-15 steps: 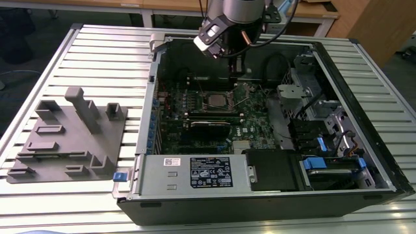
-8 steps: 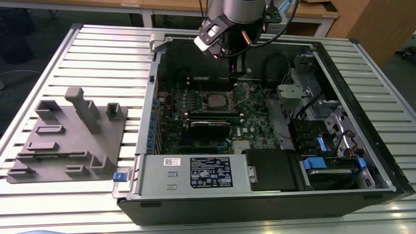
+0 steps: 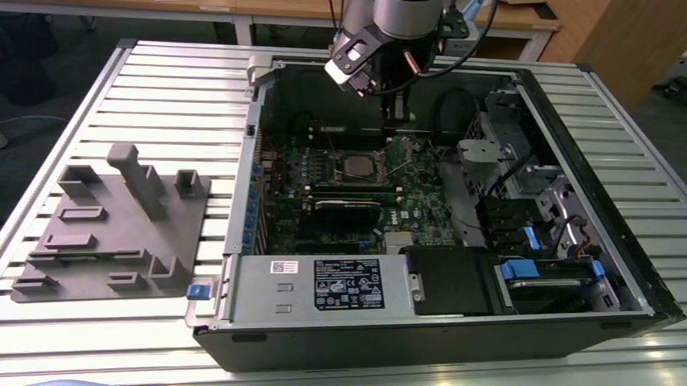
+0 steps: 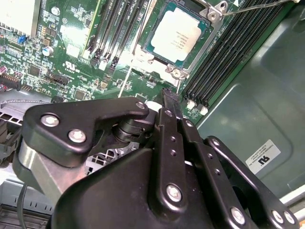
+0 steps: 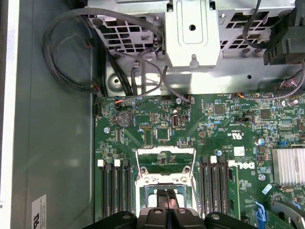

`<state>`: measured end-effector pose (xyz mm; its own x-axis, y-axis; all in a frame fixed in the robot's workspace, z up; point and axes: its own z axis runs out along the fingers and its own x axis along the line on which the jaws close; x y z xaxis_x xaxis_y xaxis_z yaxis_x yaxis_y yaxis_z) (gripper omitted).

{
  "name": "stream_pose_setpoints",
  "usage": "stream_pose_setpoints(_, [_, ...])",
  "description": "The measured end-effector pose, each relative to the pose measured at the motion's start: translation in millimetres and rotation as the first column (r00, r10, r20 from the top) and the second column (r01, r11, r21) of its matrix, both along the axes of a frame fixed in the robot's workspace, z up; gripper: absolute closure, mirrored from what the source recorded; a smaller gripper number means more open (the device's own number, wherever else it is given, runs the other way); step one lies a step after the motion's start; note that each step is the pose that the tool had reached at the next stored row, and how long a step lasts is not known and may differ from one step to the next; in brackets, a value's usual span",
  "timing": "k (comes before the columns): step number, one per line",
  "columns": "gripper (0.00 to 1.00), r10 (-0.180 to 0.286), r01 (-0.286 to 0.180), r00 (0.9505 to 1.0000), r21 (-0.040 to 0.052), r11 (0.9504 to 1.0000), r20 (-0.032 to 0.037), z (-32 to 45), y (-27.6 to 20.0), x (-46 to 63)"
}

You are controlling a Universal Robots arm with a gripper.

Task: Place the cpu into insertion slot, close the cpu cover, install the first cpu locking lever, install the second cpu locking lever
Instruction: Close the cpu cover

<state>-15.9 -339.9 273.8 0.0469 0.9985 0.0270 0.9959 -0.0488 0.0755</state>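
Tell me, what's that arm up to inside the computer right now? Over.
Fingers shut, empty, beside the socket. cpu seated in socket. cpu cover looks raised. Nothing blocking.

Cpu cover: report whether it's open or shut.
Open: in the first wrist view the cpu cover stands raised, green board showing through its window; the cpu lies uncovered.

**Printed labels inside an open computer case**

In the exterior view, a black label [image 3: 346, 284] with white print is seen on the grey box [image 3: 257, 293], and a small white sticker [image 3: 283, 267] is set beside it. No wording can be made out on either. In the first wrist view, white markings [image 5: 237, 135] are printed on the green board [image 5: 157, 129]. In the second wrist view, a pale sticker [image 4: 263, 156] with dark symbols is stuck to the case panel [image 4: 248, 95], and faint unreadable print is borne by the cpu [image 4: 177, 37].
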Motion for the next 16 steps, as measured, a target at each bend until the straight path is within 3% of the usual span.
stream_pose_setpoints(16, [0.89, 0.000, 0.000, 1.0000, -0.0001, 1.0000, -0.0001, 0.7, 0.0, 6.2])
